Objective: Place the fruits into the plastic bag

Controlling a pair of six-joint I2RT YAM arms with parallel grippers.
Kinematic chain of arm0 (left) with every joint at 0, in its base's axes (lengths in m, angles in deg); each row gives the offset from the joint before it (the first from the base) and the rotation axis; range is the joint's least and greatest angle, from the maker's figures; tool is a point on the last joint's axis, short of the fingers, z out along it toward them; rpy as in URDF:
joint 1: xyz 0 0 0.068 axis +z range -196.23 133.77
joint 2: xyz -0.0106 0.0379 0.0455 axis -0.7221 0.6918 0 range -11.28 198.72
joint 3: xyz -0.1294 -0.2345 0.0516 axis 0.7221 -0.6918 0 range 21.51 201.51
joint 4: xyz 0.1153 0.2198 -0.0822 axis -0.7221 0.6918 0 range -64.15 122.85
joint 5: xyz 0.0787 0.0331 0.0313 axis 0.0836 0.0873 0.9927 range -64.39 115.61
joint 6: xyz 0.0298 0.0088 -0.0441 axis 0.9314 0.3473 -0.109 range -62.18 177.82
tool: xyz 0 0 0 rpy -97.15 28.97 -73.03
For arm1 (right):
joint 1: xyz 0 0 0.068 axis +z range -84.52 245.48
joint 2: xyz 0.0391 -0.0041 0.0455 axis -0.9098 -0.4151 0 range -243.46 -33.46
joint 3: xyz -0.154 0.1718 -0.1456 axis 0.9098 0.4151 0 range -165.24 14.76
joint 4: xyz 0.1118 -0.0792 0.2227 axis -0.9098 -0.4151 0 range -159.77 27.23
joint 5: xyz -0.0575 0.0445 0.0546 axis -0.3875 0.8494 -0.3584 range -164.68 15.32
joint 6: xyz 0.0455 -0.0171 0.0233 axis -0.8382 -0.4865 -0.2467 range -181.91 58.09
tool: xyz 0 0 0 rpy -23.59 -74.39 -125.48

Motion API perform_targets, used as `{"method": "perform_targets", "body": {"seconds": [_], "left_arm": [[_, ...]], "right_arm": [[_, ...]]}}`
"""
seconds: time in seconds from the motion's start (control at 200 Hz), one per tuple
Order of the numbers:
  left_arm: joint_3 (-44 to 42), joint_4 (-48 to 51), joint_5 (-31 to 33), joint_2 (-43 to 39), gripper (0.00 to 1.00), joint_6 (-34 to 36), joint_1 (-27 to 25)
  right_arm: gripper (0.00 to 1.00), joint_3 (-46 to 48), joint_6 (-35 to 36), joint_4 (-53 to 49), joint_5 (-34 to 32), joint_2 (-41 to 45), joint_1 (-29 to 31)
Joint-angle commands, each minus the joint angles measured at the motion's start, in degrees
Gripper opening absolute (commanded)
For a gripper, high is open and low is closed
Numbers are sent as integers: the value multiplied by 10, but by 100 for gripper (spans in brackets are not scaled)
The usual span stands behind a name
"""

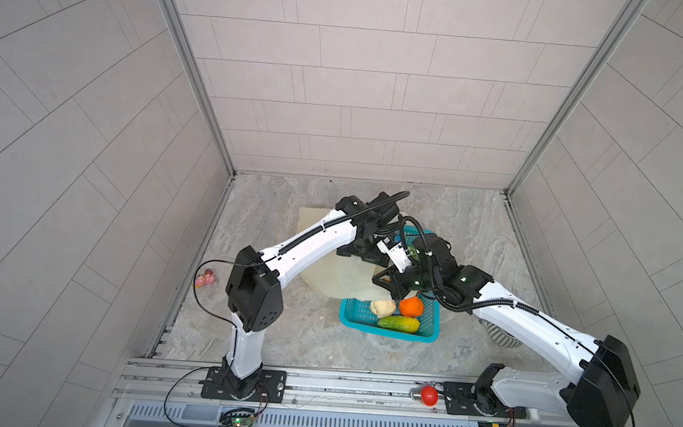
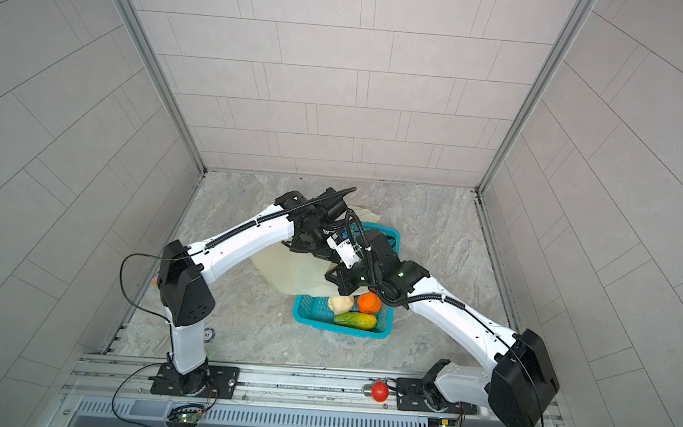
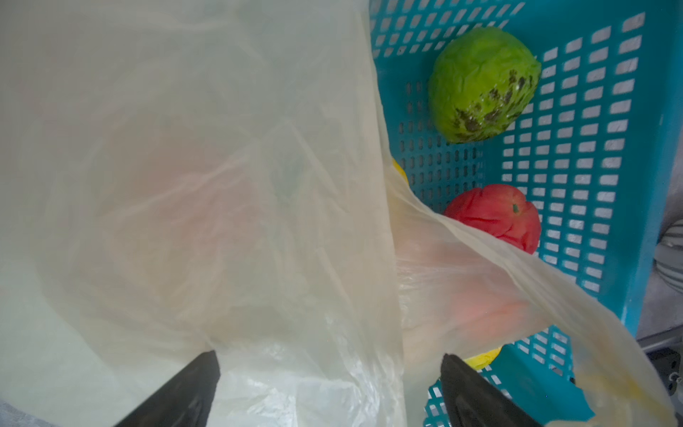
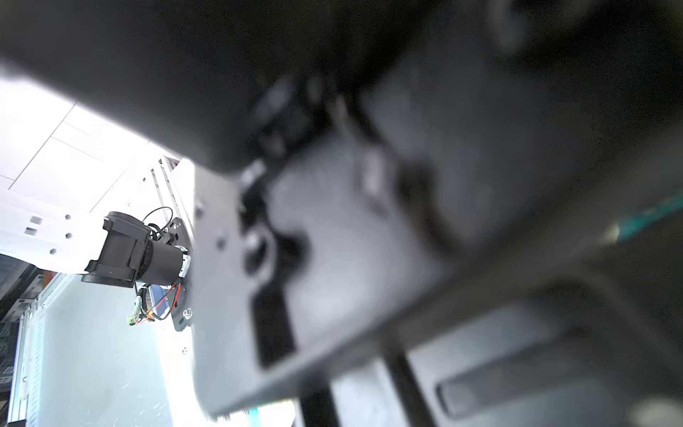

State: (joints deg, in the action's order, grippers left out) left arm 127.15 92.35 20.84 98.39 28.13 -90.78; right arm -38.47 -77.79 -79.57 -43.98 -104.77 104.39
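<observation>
While holding the left gripper [image 3: 329, 392] wide open, straddles a loose fold of the bag [image 3: 184, 185] with the fingers [image 3: 177, 392], pinching nothing. Holds the right gripper [image 1: 385, 279] shut, just beside the left one and over the bag's edge; cannot tell the thing pinched, if any, from a wrist view blocked by blurred arm parts.

Shows no fruits in the bag for certain. Finds them all in the basket [image 3: 628, 185]:
- green fruit [image 3: 480, 85] and red fruit [image 3: 499, 218] ahead of the left fingers and off to one side, the red partly covered by the bag's edge
- orange fruit [image 1: 411, 307], cream fruit [image 1: 382, 308] and mango [image 1: 398, 323] back from the right gripper, toward that arm's base

Likely trouble from here:
- May close the left jaws on a double layer of film, sealing the mouth instead of opening it.
- May drag thin film across the basket rim and snag or tear it.
- May knock wrists together, crowded almost touching over one spot.
- May shift or tip the light basket by pulling on film draped into it, rolling round fruits out of reach.
- May grasp blind on the right, with that camera blocked.
</observation>
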Motion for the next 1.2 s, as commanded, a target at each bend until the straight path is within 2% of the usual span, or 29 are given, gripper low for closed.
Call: {"method": "perform_targets", "body": {"seconds": [0.0,0.085,0.13,0.19,0.34,0.405,0.51,0.686,0.816,0.961,1.041,1.196], "left_arm": [[18,43,-12,22,91,26,-17],[22,50,-14,36,85,33,-18],[26,56,-13,44,78,38,-19],[32,65,-6,53,63,44,-19],[35,70,25,57,14,54,-19],[40,69,49,49,0,54,-19],[38,47,67,16,0,65,-18],[-13,-17,52,-64,0,121,-14],[-85,-73,46,-135,0,158,-12],[-193,-159,46,-230,0,166,-11],[-253,-222,50,-284,0,167,-10],[-340,-334,51,-373,0,160,2]], "right_arm": [[0,3,-1,39,-12,25,2],[0,7,-4,47,-19,38,2],[0,9,-6,49,-25,45,2],[0,13,-10,52,-34,55,-3],[0,29,-19,59,-50,85,-26],[0,37,-24,59,-65,101,-42],[0,56,-44,67,-106,129,-75],[0,82,-84,73,-164,157,-137],[13,86,-87,76,-168,156,-143],[35,87,-97,93,-139,151,-142],[40,87,-100,103,-119,148,-141],[43,86,-102,123,-81,135,-127]]}}
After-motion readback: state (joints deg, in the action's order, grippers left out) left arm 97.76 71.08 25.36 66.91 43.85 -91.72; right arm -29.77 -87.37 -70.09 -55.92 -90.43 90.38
